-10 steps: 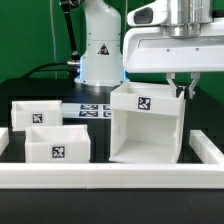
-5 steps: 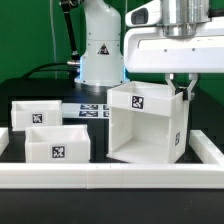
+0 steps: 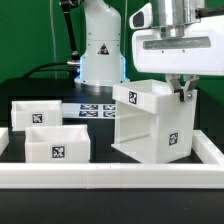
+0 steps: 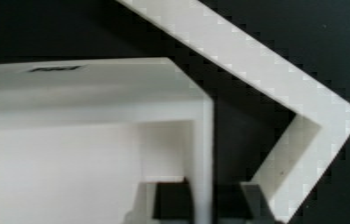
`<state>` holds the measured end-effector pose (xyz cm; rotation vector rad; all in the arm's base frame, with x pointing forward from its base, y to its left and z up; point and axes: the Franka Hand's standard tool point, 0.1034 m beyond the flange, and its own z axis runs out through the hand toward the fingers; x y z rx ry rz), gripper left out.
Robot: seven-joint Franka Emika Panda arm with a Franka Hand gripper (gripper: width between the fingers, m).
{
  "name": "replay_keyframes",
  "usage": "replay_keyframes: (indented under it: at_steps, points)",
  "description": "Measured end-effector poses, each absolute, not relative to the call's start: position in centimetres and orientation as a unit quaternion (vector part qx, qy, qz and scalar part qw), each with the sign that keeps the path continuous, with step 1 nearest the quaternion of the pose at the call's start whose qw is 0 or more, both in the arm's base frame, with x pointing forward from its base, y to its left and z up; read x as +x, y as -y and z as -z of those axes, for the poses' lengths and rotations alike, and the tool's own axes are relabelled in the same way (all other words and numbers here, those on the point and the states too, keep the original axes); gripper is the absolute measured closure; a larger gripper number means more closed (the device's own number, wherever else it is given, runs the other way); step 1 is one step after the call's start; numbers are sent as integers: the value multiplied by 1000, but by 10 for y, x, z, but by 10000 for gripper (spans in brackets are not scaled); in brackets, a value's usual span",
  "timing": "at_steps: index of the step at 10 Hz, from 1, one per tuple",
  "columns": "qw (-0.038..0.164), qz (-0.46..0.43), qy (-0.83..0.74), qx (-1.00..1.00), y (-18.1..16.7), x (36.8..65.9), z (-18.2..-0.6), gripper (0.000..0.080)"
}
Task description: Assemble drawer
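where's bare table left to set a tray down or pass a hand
Bare table: the strip between the front tray and the casing, and a sliver between the casing and the border rail on the exterior view's right. Crowded at left, where the back tray sits close behind the front one.

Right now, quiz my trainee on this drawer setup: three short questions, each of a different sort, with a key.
1. How many trays stand at the exterior view's left of the casing? A one, B two, C three.
2. True or false: one tray sits inside the casing.
3. Fill in: the gripper is shut on the casing's ___.
Key: 1 B; 2 false; 3 wall.
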<state>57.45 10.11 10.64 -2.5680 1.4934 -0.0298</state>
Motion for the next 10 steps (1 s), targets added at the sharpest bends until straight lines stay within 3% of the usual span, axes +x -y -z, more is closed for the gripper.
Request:
replay_keyframes:
  at_steps: [6, 10]
  points:
    - [112, -9, -634, -765, -109, 579, -109, 760]
    - [126, -21, -663, -738, -110, 601, -107, 758]
